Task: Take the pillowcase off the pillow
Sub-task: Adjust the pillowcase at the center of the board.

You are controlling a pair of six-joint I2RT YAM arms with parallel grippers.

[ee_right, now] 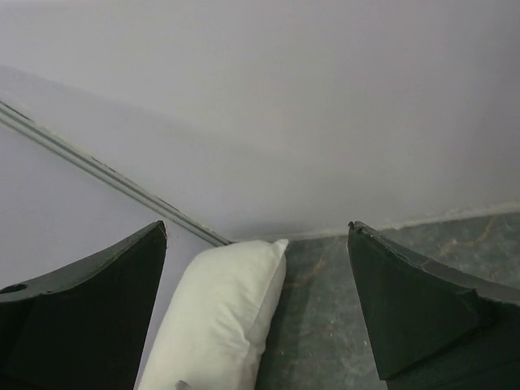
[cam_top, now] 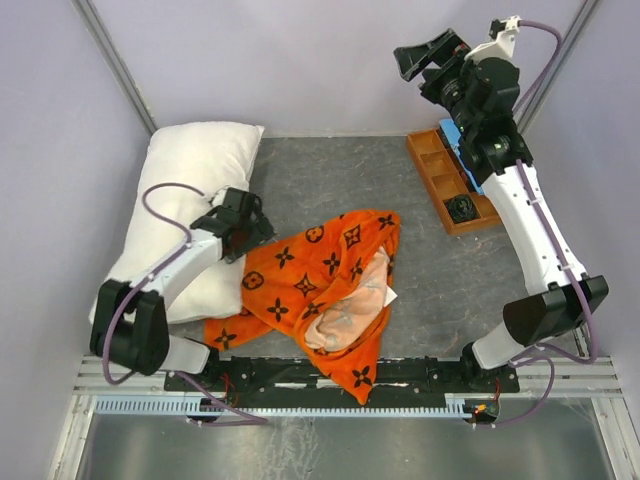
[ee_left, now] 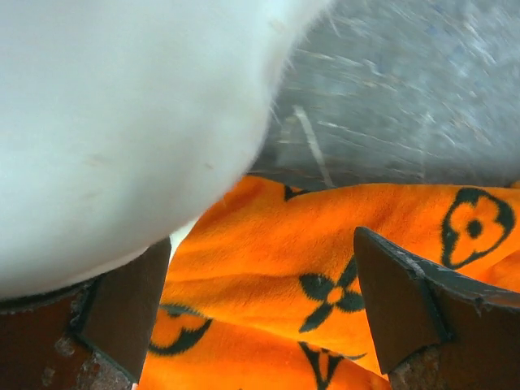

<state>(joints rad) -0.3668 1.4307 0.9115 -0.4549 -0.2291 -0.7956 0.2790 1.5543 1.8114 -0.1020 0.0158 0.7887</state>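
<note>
A large plain white puffy pillow (cam_top: 190, 185) lies along the left side of the grey table (cam_top: 330, 180), its far end near the back wall. It is bare and fully out of its cover.

The left arm bends sharply at its elbow near the table's front left corner. Its forearm then reaches forward and to the right over the pillow's near half. The left gripper (cam_top: 243, 226) hangs low over the pillow's right edge, where the white cushion meets orange cloth. In the left wrist view its fingers (ee_left: 122, 301) stand wide apart with nothing between them.

The bright orange fabric pillowcase (cam_top: 320, 275), printed with black flower and star motifs, lies crumpled at the table's middle, towards the front edge. Its left part touches the pillow, and some pale lining shows.

At the far right sits a brown wooden compartment tray (cam_top: 432, 165). Above it the right arm rises steeply from its folded elbow. The right gripper (cam_top: 430, 55) is held high, pointing left, its fingers (ee_right: 406, 301) spread open and empty.
</note>
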